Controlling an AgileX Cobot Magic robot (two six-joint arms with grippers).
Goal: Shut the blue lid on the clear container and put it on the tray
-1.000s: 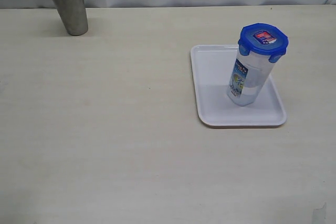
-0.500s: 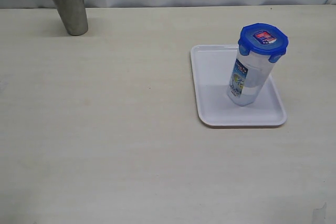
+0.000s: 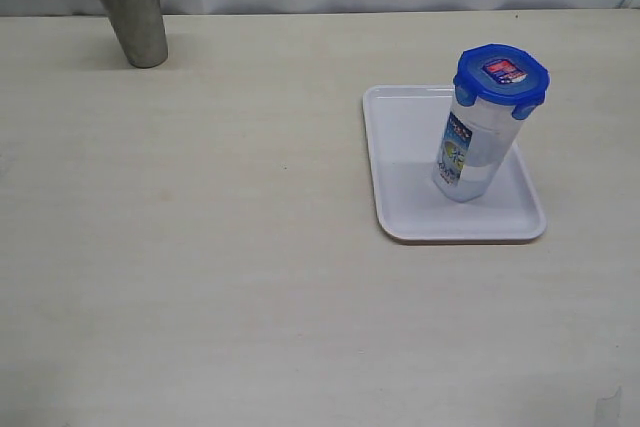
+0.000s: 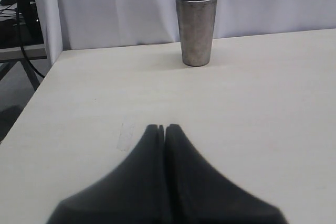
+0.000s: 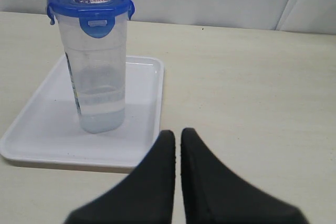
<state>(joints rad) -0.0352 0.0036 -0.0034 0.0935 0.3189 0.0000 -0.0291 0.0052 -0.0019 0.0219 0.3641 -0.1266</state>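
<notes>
Both fingers [image 4: 164,128] [image 5: 177,132] pressed together (nothing held), low over table [image 3: 250,247].

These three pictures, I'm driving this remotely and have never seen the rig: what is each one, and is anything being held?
It is a two-armed robot. The wide picture comes from a camera off the arms: a table with a steel cup far left and a white tray on the right. The container stands upright on the tray with its blue lid on. The other two come from cameras on the wrists. The dark wedge in each is that arm's jaws: the left gripper faces the cup, the right gripper faces the container. Both are shut and hold nothing.
</notes>
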